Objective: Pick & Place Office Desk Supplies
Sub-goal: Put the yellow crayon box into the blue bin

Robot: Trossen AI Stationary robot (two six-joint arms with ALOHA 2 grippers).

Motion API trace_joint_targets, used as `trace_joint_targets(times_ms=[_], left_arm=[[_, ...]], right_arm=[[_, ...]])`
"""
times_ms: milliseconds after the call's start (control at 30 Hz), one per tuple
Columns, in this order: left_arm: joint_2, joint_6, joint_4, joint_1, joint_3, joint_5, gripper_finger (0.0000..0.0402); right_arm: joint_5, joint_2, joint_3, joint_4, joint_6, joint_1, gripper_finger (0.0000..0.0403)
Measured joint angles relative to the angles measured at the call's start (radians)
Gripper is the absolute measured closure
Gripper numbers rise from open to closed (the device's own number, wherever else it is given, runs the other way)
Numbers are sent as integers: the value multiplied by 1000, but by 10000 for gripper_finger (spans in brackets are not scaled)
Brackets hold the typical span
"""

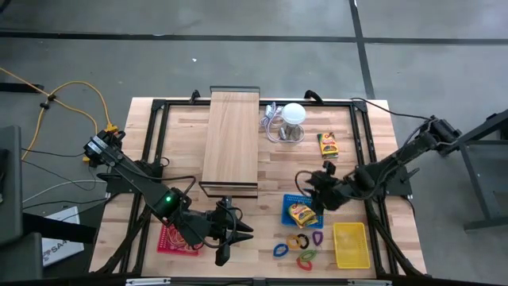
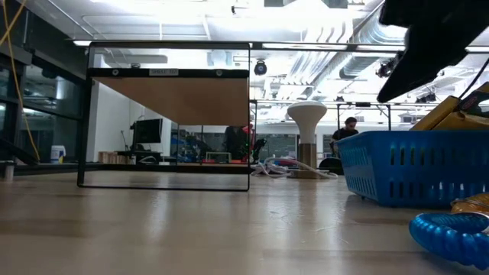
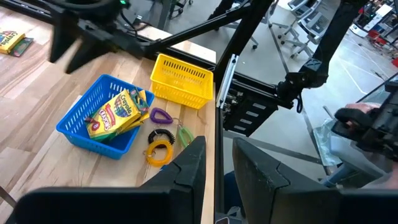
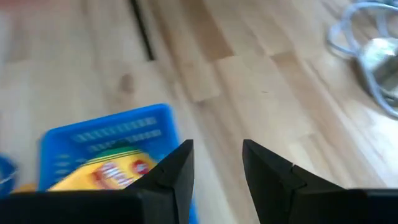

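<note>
- My right gripper [image 1: 316, 193] hangs over the counter [image 1: 182, 151] just beside the blue slotted plastic basket [image 1: 292, 200]; its fingers stand apart with nothing between them, bare wood showing in the gap.
- That basket already holds a yellow-orange printed crayon pack [image 1: 302, 214], lying tilted against the basket wall, so I judge one supply is sorted and the right arm is free for another.
- My left gripper [image 1: 230, 235] is held high near the counter's front edge, fingers apart and empty, beside the red flat tray [image 1: 167, 239]; I read it as waiting.
- Loose supplies lie just in front of the blue basket: coloured loop-shaped clips [image 1: 298, 242] in purple, orange, blue, green and red, clustered close together.
- A yellow slotted plastic basket [image 1: 351, 243] stands beside them and looks empty, probably meant for these clips.
- A second yellow-orange printed pack [image 1: 327, 144] lies well apart, near the white round ball-like object [image 1: 294, 114] with its cable, beside the long pale wooden board [image 1: 231, 141].
</note>
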Motion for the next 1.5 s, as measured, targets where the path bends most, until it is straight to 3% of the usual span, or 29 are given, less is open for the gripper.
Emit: trace_joint_targets(times_ms=[533,867,1033,1167,1500], left_arm=[[0,0,0,0,0,0,325],[0,0,0,0,0,0,325],[0,0,0,0,0,0,325],[0,0,0,0,0,0,325],[0,0,0,0,0,0,325]], right_arm=[[-34,0,0,-86,-105,-292,278],[-142,0,0,-86,-386,-435,278],[-304,0,0,-91,-594,-531,278],[-440,-5,0,-148,-669,-623,278],[-528,-9,0,-318,-877,-756,278]])
